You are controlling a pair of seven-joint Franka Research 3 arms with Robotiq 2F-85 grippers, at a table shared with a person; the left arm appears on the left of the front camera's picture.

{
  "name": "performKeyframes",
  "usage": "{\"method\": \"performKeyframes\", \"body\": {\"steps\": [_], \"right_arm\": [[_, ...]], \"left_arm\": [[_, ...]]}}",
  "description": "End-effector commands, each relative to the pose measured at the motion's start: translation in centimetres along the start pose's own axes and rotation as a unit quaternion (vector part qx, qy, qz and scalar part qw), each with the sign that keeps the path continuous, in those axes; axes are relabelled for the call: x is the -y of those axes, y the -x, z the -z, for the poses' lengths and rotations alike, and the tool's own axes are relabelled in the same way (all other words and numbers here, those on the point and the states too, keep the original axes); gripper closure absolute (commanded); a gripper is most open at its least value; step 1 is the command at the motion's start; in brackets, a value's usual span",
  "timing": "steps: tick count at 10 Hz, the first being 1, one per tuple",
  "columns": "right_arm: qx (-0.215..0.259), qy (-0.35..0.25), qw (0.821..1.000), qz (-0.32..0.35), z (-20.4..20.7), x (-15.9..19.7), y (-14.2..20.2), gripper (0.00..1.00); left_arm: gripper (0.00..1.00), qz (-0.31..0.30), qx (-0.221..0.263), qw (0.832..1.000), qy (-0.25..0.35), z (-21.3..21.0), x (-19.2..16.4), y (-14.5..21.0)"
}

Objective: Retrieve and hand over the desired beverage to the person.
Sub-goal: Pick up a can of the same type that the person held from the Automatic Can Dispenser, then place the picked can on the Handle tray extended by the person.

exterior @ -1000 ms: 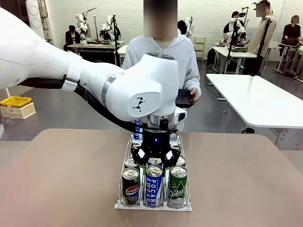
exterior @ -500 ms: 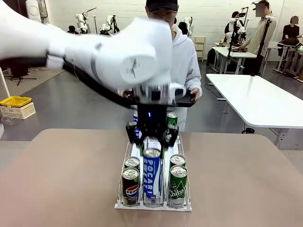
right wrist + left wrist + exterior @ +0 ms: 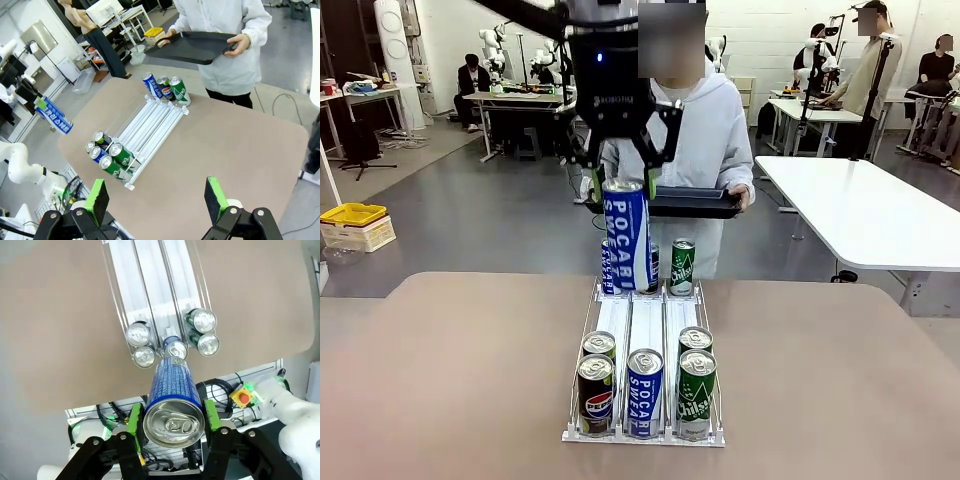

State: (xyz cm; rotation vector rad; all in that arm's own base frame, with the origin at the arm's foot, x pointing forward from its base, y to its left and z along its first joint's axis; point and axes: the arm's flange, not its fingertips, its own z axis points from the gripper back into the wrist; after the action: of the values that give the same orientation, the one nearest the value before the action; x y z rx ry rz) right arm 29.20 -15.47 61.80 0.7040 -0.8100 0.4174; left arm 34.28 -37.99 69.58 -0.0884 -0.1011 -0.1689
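Up from the rack's (image 3: 646, 312) middle lane a second ago, the blue Pocari can (image 3: 627, 235) now hangs upright in mid-air in front of the person's (image 3: 705, 120) black tray (image 3: 705, 203), my left gripper (image 3: 625, 178) clamped on its top end with a green pad on each side. My judgement: carry it on level, set its base flat on the tray, and let go only once it stands; my right gripper (image 3: 157, 197) waits with its fingers wide apart. From the front, the can and my fingers cover the tray's left part and one of the person's hands, so I cannot read the gap between can and tray, and my arm is cut off at the top edge.
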Motion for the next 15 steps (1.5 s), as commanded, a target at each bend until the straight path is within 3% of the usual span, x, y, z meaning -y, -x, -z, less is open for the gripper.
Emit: {"method": "performKeyframes", "body": {"steps": [1, 5, 7, 15], "right_arm": [[0.012, -0.012, 1.000, -0.008, 0.0, 0.1, -0.4, 0.00], [0.012, -0.012, 1.000, -0.008, 0.0, 0.1, -0.4, 0.00], [0.012, -0.012, 1.000, -0.008, 0.0, 0.1, -0.4, 0.00], [0.012, -0.012, 1.000, -0.008, 0.0, 0.1, -0.4, 0.00]], "left_arm": [[1.00, -0.009, -0.004, 0.999, -0.042, -0.9, 3.2, -3.4], [1.00, -0.031, 0.016, 0.997, -0.075, -2.1, 4.0, -6.5], [1.00, -0.019, 0.009, 0.998, -0.067, 0.3, 2.9, -5.6], [1.00, -0.019, 0.009, 0.998, -0.067, 0.3, 2.9, -5.6]]}}
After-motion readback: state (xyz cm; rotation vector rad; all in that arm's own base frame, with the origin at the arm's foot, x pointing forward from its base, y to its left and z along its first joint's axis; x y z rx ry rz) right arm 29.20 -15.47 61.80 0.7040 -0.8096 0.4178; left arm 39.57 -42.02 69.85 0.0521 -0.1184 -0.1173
